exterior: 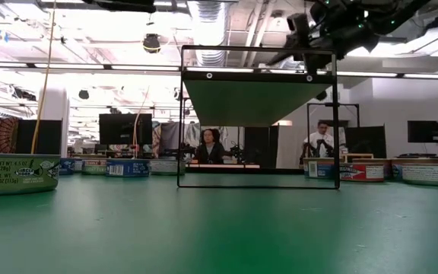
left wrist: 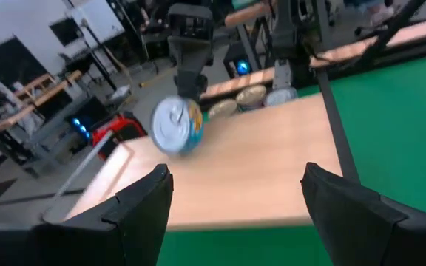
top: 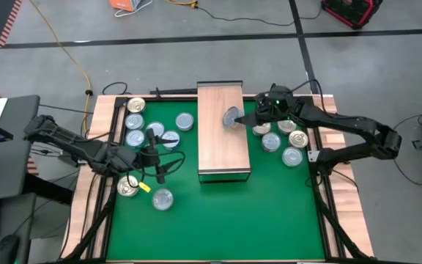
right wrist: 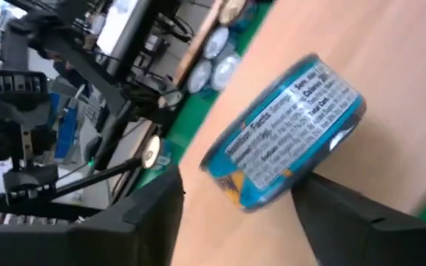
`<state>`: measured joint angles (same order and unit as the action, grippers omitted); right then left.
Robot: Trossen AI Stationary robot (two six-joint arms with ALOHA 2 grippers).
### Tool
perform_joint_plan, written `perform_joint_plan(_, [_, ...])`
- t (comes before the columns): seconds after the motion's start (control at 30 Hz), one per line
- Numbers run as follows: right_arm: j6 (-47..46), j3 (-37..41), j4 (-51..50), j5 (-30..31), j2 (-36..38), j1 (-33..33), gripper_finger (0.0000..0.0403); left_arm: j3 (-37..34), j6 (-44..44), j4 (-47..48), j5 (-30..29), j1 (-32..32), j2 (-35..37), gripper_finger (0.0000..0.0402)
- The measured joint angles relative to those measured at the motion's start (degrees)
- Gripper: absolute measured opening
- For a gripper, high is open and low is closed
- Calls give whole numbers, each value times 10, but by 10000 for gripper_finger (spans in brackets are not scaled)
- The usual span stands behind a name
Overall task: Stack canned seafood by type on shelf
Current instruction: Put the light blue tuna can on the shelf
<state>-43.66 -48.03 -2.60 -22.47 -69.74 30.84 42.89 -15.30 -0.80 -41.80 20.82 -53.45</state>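
The shelf (top: 222, 136) is a light-wood block in the middle of the green mat. Above its far right part a blue-labelled can (top: 232, 117) stands tipped on its rim, silver top (left wrist: 172, 124) facing the table's left. My right gripper (right wrist: 239, 193) is open around this can, coming from the right edge. One finger (right wrist: 154, 214) stands clear of the can. My left gripper (top: 156, 158) hangs open over the mat left of the shelf, nothing between its fingers (left wrist: 143, 207). More canned seafood (top: 135, 123) lies flat on the mat. My right gripper reaches in slanting down from the table's right side, with the tipped can between its spread fingers. One finger (right wrist: 339, 203) lies right against the can's lower rim (right wrist: 302, 174); whether it touches, I cannot tell. The other finger is plainly apart from the can.
Several cans lie left of the shelf (top: 184, 121), two near the left gripper (top: 128, 187) (top: 163, 199), and several right of the shelf (top: 293, 156). The shelf's near half (top: 224, 158) is bare wood. People sit beyond the table (exterior: 210, 144).
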Motion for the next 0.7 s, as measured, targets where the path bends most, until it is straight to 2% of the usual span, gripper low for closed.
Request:
perform_joint_plan(0.13, [5, -39, -68, 23, -15, 16, 301, 0, -23, -52, 0, -6, 0, 288])
perform_joint_plan(0.37, [40, -83, -153, 48, -39, 17, 306, 0, -1, -60, 0, -15, 0, 288])
perform_joint_plan(0.43, [81, -102, -189, 48, -37, 11, 306, 0, 12, -51, 0, -16, 0, 288])
perform_joint_plan(0.5, [160, -128, -227, 51, -25, -2, 306, 0, 27, -34, 0, -14, 0, 288])
perform_joint_plan(0.57, [236, -147, -275, 93, -13, -30, 306, 0, 42, -9, 2, -9, 0, 288])
perform_joint_plan(0.7, [356, -152, -306, 251, -5, -100, 306, 0, 41, 18, 6, -6, -1, 288])
